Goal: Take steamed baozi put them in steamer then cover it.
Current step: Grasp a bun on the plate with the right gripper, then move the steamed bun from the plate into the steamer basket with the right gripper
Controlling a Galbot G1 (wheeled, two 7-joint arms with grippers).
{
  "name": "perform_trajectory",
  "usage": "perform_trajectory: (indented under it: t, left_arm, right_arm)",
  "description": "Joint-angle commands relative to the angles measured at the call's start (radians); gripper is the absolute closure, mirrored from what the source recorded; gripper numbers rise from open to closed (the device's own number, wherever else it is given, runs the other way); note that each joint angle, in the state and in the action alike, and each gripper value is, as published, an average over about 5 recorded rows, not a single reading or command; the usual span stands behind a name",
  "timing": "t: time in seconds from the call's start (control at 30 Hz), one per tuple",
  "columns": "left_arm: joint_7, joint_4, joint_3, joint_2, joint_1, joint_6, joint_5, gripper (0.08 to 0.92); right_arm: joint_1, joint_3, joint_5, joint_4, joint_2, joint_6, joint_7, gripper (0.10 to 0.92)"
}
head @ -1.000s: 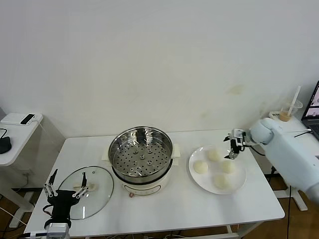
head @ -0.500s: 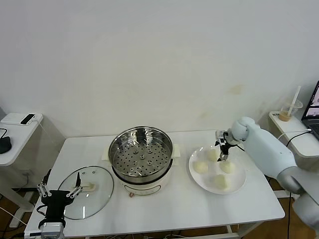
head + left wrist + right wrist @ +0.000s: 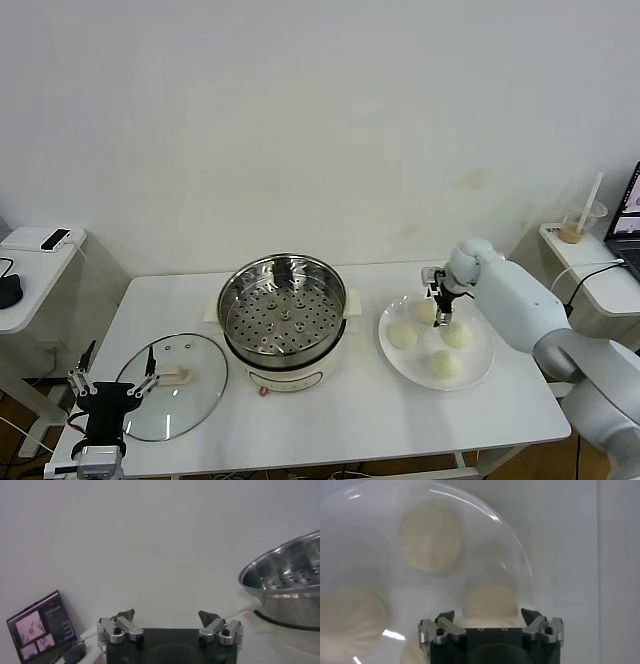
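Note:
Four pale steamed baozi lie on a white plate (image 3: 481, 360) to the right of the steamer (image 3: 284, 310), whose perforated tray holds nothing. My right gripper (image 3: 441, 313) hangs low over the back baozi (image 3: 426, 311). In the right wrist view that baozi (image 3: 490, 600) sits between the spread fingers of the right gripper (image 3: 487, 615), and no contact shows. Other baozi (image 3: 402, 336) (image 3: 457, 336) (image 3: 441, 365) lie nearby. The glass cover (image 3: 175, 385) rests flat on the table left of the steamer. My left gripper (image 3: 110, 386) is open at the table's front left corner, holding nothing (image 3: 166, 615).
A side table on the right carries a cup with a straw (image 3: 579, 225) and a laptop (image 3: 627, 216). Another side table on the left holds a white device (image 3: 38, 239) and a black mouse (image 3: 8, 290). A white wall stands close behind.
My right gripper moved left from the plate's right side to the back baozi and came down around it. My left gripper drew back toward the table's front left corner.

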Motion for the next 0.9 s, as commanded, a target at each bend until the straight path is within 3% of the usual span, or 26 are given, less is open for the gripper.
perform_trajectory:
  t: [0.03,0.4,0.9]
  left_arm:
    - [0.000,0.001,-0.004,0.002,-0.001,0.000,-0.001,0.177]
    - [-0.003,0.001,-0.011,0.004,0.005,-0.003,-0.006,0.177]
    - [-0.003,0.020,-0.014,0.021,0.007,-0.003,-0.021,0.177]
  right_arm:
    - [0.004,0.000,-0.017,-0.033,0.022,0.004,0.012,0.270]
    - [0.032,-0.018,0.030,0.028,-0.021,0.003,-0.025,0.337]
    - [0.371,-0.270,0.397,0.357,-0.248,-0.027,-0.092,0.335]
